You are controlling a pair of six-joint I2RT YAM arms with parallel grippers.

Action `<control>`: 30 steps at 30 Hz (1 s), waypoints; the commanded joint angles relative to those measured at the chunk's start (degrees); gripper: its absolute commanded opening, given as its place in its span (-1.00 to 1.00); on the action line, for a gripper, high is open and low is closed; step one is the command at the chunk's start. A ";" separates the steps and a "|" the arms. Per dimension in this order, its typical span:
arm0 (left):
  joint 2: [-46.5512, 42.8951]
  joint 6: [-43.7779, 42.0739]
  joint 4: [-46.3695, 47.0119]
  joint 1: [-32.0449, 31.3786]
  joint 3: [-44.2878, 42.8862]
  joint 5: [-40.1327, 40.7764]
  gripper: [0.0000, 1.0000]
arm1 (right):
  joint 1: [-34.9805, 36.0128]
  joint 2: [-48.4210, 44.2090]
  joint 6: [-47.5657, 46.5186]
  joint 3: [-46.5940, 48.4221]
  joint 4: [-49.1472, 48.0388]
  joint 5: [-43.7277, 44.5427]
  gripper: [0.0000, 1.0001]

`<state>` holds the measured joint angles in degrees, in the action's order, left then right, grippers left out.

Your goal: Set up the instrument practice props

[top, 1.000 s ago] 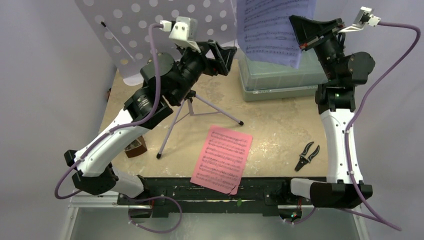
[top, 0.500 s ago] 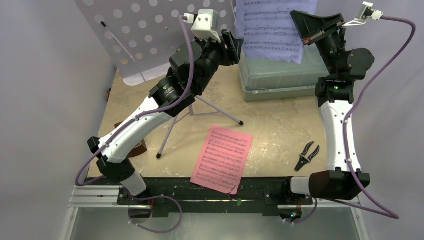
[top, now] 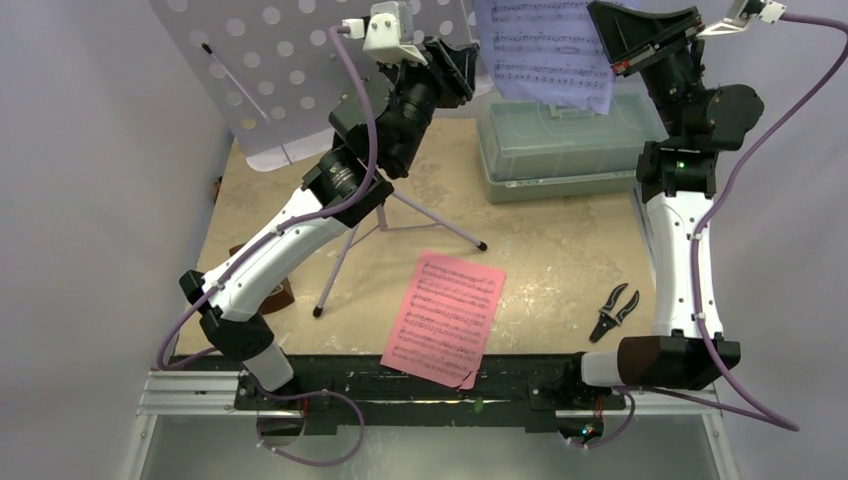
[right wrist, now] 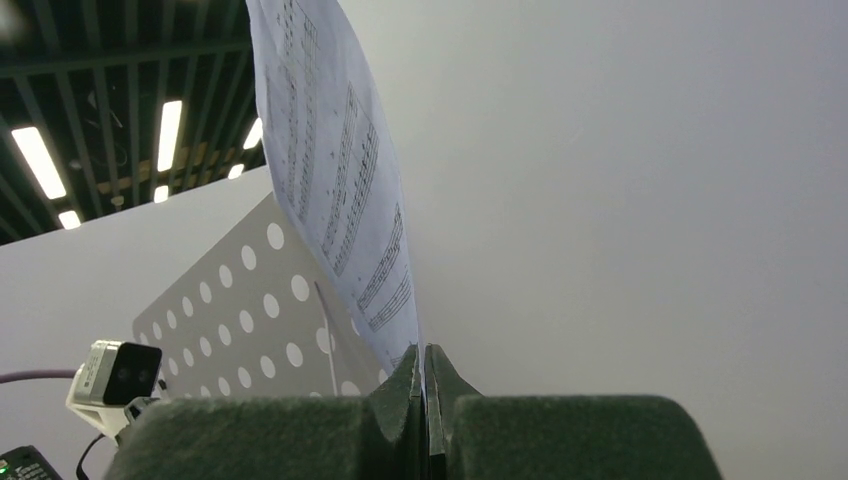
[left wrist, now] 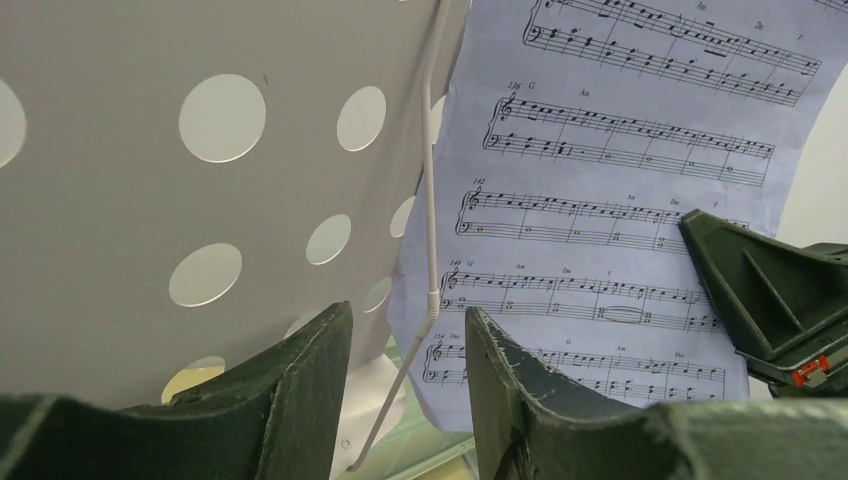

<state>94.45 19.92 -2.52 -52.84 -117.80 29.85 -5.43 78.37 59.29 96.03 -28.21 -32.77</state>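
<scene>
The light grey perforated music stand (top: 270, 60) rises at the back left on thin tripod legs (top: 400, 215). My left gripper (top: 460, 70) is raised beside the stand's right edge. In the left wrist view the left gripper (left wrist: 408, 315) is open, and the stand's thin white wire arm (left wrist: 430, 200) hangs ahead of the gap, untouched. My right gripper (top: 615, 55) is shut on the lower right edge of the pale-blue music sheet (top: 545, 50), held up in the air; the pinch shows in the right wrist view (right wrist: 424, 365). The pink music sheet (top: 445, 315) lies flat near the front edge. The brown metronome (top: 275, 295) is mostly hidden under the left arm.
A translucent green lidded box (top: 565, 145) stands at the back right, below the hanging sheet. Small black pliers (top: 615, 310) lie at the front right beside the right arm. The stand's legs spread over the table's left middle.
My left gripper has risen toward the stand's right edge and its jaws have narrowed. My right gripper has lifted the pale-blue sheet a little higher.
</scene>
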 commanded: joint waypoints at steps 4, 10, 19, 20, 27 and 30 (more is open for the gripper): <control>2.55 1.26 6.41 0.87 -3.56 -2.23 -0.13 | -0.28 1.46 -0.92 4.61 -0.69 -1.24 -1.00; 3.41 0.56 9.30 0.94 -3.50 -2.90 -0.22 | -0.27 1.70 -0.84 4.75 -2.15 -1.94 -1.00; 3.45 -1.00 13.87 1.79 -1.50 -2.70 -0.32 | -0.28 1.26 -0.12 2.98 -4.48 -2.67 -1.00; 3.53 -1.00 14.13 1.95 -1.47 -2.66 -0.33 | -0.26 1.26 -0.06 2.99 -4.56 -2.65 -1.00; 3.75 -0.78 15.39 2.74 -1.23 -3.15 -0.42 | -0.28 1.51 0.21 3.38 -4.90 -2.65 -1.00; 4.19 -0.34 15.95 2.83 -1.42 -4.13 -0.44 | -0.27 1.52 0.38 3.47 -4.95 -2.65 -1.00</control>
<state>98.37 19.92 10.07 -50.35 -119.02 27.53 -5.43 80.62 59.11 98.67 -30.92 -34.26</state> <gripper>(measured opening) 0.287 0.004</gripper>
